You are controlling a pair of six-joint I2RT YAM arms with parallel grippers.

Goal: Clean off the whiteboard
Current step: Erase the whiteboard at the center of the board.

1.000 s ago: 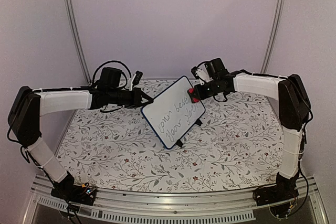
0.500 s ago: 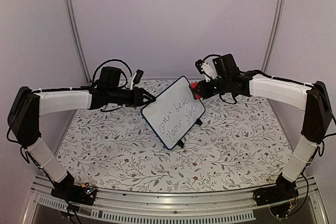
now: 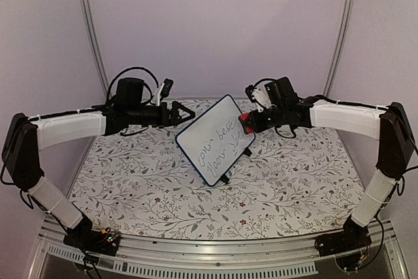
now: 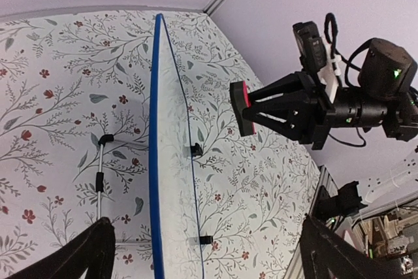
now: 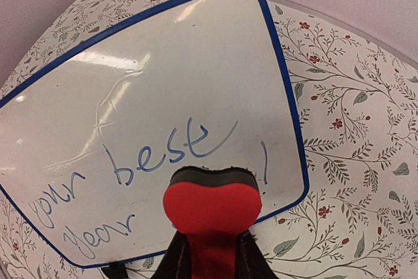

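The whiteboard (image 3: 215, 140) stands tilted on its two black feet at mid-table, with blue handwriting on its face (image 5: 163, 122). The left wrist view shows it edge-on by its blue frame (image 4: 155, 161). My left gripper (image 3: 185, 114) is open and holds nothing, close to the board's upper left edge, with its fingertips (image 4: 91, 256) wide apart at the bottom of its own view. My right gripper (image 3: 251, 121) is shut on the red eraser (image 5: 212, 207), which it holds in front of the board's right part. A small gap separates the eraser (image 4: 240, 108) from the face.
The table (image 3: 144, 194) wears a floral cloth. A wire stand (image 4: 98, 174) props the board from behind. Two metal posts (image 3: 91, 31) rise at the back corners and an aluminium rail (image 3: 209, 259) runs along the near edge between the arm bases.
My left gripper has opened, let go of the board's left edge and moved up a little. The right gripper lifted the eraser off the board's right corner, then came back down beside it.
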